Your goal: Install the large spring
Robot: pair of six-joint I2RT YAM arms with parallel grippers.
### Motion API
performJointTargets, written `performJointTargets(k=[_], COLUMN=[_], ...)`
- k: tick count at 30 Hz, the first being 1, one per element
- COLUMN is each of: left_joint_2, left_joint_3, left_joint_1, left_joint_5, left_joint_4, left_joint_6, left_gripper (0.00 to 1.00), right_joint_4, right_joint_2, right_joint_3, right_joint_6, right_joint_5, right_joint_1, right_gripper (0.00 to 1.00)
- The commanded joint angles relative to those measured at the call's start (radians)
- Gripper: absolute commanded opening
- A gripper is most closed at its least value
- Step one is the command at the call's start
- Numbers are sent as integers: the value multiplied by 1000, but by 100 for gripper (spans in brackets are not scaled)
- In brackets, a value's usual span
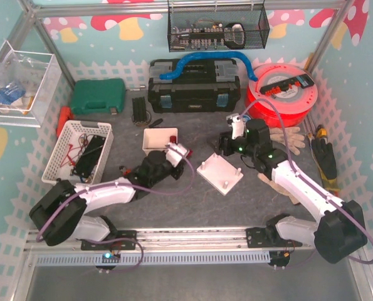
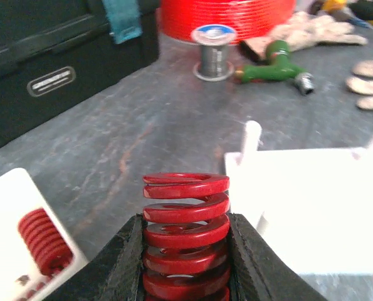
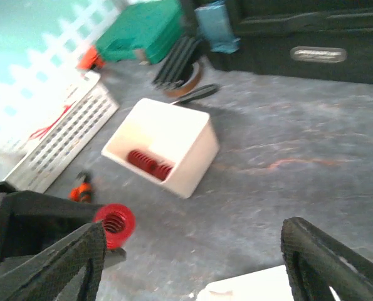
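Left pincer (image 2: 185, 221): jaws closed on the spring (image 2: 186, 204), whose end coils project past the fingertips. Just beside it is a white plate (image 2: 311, 207) with pegs (image 2: 250, 135), near the middle of the tabletop (image 2: 142, 125). Right pincer (image 3: 194, 231): jaws wide apart, nothing between them. Beyond it, a white box (image 3: 195, 160) holds red springs (image 3: 150, 164).

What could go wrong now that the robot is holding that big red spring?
1. The large red coil spring is pinched only at its sides by the left arm's black fingers; a bump might make it pop out.
2. The thin white peg on the white square plate is a small target; a tilted spring may miss it and shove the plate.
3. The right arm's open fingers hover close by, so the arms might bump.
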Motion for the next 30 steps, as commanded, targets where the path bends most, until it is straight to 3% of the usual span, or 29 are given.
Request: performJointTargets(k=[1, 7, 15, 23, 27, 30], left_joint_2=[-67, -109, -127, -137, -138, -128], left_joint_3=[-133, -219, -239, -238, -235, -227], left_joint_1=[-38, -77, -108, -118, -119, -119], left_joint_5=[81, 99, 90, 111, 110, 89], left_joint_4=[361, 484, 508, 507, 511, 506], left_joint_6=[151, 200, 213, 217, 211, 206], left_gripper=[3, 1, 0, 0, 0, 2], right_joint_4=[-53, -8, 9, 119, 139, 135], right_joint_2=[-12, -1, 63, 106, 138, 141], right_joint_3=[14, 12, 6, -4, 1, -2], right_joint_6=[-20, 11, 34, 102, 100, 81], right_joint_5=[-193, -351, -332, -386, -403, -401], right_joint_1=[31, 105, 167, 181, 186, 186], right_gripper=[74, 65, 63, 54, 46, 31])
